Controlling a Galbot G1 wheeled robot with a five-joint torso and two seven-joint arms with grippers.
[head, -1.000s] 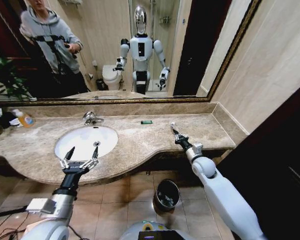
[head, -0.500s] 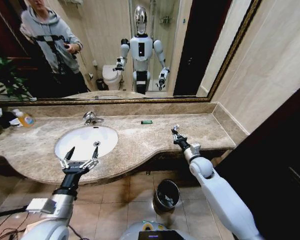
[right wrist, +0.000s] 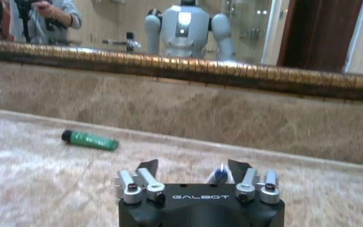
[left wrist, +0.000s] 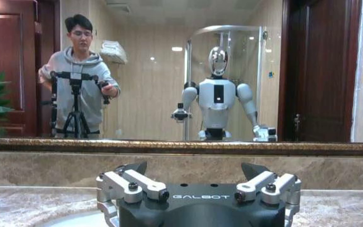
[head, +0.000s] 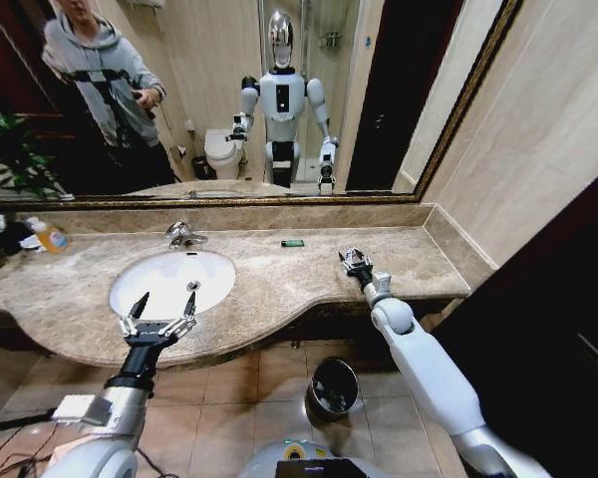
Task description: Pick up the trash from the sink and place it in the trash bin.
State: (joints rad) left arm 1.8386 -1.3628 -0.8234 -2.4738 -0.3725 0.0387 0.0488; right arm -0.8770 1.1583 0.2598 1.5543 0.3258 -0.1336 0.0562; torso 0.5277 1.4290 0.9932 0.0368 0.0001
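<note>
The white oval sink (head: pixel 169 284) sits in the beige marble counter, and I see no trash inside the basin. My left gripper (head: pixel 159 317) (left wrist: pixel 194 171) hovers open over the sink's front rim, holding nothing. My right gripper (head: pixel 355 261) (right wrist: pixel 193 166) is low over the counter to the right of the sink, jaws apart. A small white tube with a blue end (right wrist: pixel 219 174) stands between its fingers; I cannot tell whether they touch it. A green lighter (head: pixel 292 243) (right wrist: pixel 90 140) lies on the counter near the back wall. The dark trash bin (head: pixel 333 386) stands on the floor below the counter.
A chrome tap (head: pixel 182 236) stands behind the sink and an orange pump bottle (head: pixel 48 237) at the far left. A large mirror runs along the back wall. A side wall closes the counter's right end. The tiled floor around the bin is open.
My right gripper has shifted slightly right and turned, and its elbow has swung in closer to the counter edge. The left arm has not moved.
</note>
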